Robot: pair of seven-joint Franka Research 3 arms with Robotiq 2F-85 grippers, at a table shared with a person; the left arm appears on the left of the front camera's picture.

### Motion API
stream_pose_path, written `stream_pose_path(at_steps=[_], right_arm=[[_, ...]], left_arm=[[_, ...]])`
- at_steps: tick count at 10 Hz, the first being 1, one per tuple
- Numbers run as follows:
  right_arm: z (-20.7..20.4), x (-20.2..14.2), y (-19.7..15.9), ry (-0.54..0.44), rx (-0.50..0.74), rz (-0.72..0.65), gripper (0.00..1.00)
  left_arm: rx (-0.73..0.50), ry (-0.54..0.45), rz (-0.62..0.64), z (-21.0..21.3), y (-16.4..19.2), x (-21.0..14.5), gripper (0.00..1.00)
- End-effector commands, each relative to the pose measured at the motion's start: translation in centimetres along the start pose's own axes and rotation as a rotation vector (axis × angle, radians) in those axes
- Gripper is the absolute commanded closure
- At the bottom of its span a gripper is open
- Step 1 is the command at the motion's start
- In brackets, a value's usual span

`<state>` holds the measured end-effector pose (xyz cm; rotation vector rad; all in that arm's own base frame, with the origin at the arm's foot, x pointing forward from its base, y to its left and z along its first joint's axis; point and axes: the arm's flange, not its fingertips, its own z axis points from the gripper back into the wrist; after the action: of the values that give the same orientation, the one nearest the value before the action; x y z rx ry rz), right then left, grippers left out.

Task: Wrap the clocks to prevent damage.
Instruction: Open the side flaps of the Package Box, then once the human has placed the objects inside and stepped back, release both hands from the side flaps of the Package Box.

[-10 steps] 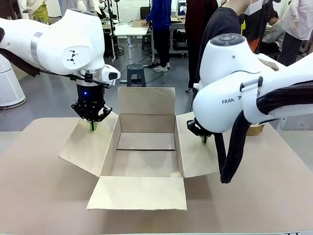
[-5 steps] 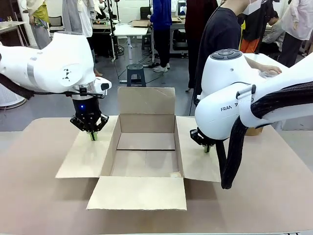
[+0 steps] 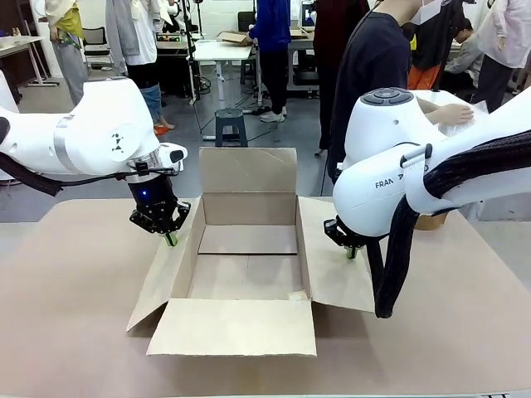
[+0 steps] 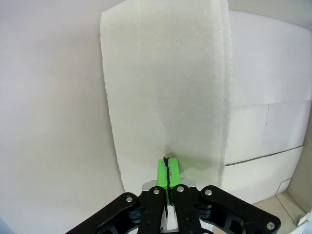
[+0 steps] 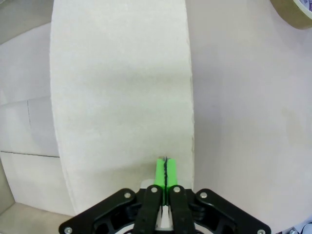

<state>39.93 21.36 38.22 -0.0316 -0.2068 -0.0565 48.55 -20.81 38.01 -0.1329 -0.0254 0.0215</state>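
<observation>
An open cardboard box (image 3: 249, 249) stands mid-table with all of its flaps spread. My left gripper (image 3: 172, 240) is shut, its green tips touching the left flap (image 3: 162, 278), which slopes up toward the box. In the left wrist view the closed pads (image 4: 167, 168) rest against that flap (image 4: 165, 87). My right gripper (image 3: 352, 252) is also shut, pressing down on the right flap (image 3: 328, 257); the right wrist view has its pads (image 5: 165, 170) on the flap (image 5: 122, 97). Neither gripper holds anything. The clocks are out of view.
A roll of brown tape (image 3: 431, 220) lies on the table behind my right arm, and its edge (image 5: 292, 12) sits in the corner of the right wrist view. A person stands at the far right, one hand (image 3: 456, 114) on crinkly clear wrap (image 3: 479, 108).
My left gripper has moved down, and the left flap has sunk to a steep slope. The right gripper has also moved down.
</observation>
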Motion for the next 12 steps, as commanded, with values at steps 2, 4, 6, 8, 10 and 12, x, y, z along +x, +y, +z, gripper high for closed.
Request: stream_pose_path(at_steps=[2,4,6,8,10,12], right_arm=[[0.04,-0.13,0.06,0.004,-0.005,0.003,0.99],[0.04,-0.13,0.06,0.004,-0.005,0.003,0.99],[0.04,-0.13,0.06,0.004,-0.005,0.003,0.99],[0.04,-0.13,0.06,0.004,-0.005,0.003,0.99],[0.04,-0.13,0.06,0.004,-0.005,0.003,0.99],[0.04,-0.13,0.06,0.004,-0.005,0.003,0.99]], left_arm=[[0.031,0.004,0.005,-0.16,0.11,-0.10,1.00],[0.031,0.004,0.005,-0.16,0.11,-0.10,1.00],[0.031,0.004,0.005,-0.16,0.11,-0.10,1.00],[0.031,0.004,0.005,-0.16,0.11,-0.10,1.00],[0.031,0.004,0.005,-0.16,0.11,-0.10,1.00],[0.031,0.004,0.005,-0.16,0.11,-0.10,1.00]])
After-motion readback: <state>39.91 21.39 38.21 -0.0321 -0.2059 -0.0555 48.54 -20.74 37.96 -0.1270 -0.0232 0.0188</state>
